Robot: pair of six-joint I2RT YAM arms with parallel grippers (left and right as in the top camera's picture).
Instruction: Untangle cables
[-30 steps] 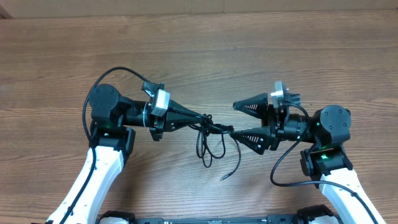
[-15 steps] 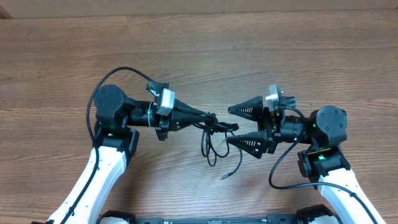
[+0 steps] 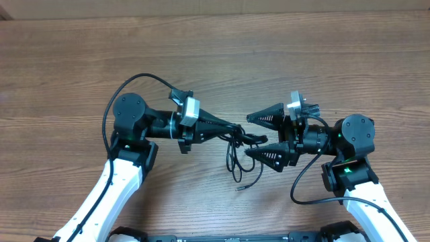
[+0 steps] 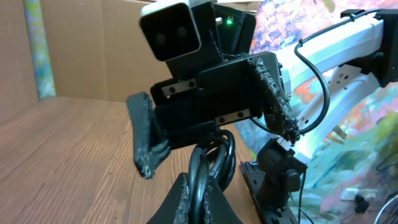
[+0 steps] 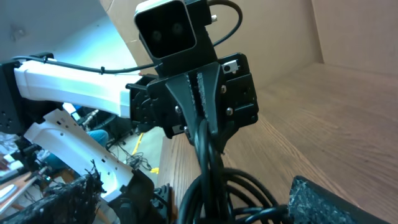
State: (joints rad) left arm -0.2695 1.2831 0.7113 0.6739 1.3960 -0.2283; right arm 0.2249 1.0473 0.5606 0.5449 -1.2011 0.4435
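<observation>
The cables (image 3: 234, 149) are thin black cords bunched in a small clump over the middle of the wooden table (image 3: 215, 60). Their loops hang toward the front, and one loose end (image 3: 240, 188) lies on the wood. My left gripper (image 3: 242, 129) is shut on the top of the clump. In the left wrist view the cords (image 4: 208, 165) rise from between its pinched fingers (image 4: 180, 199). My right gripper (image 3: 248, 134) is open, one finger on each side of the clump and of the left gripper's tip. In the right wrist view the cables (image 5: 214, 180) loop between its spread fingers (image 5: 336, 202).
Both arms meet at the table's middle, tip to tip. A thick black robot wire (image 3: 134, 84) arcs behind the left arm and another (image 3: 299, 188) loops in front of the right arm. Bare wood lies to the back and sides.
My left arm has moved right with the cables, bringing the clump in between the right gripper's fingers. The right gripper shifted slightly left and stands a little wider.
</observation>
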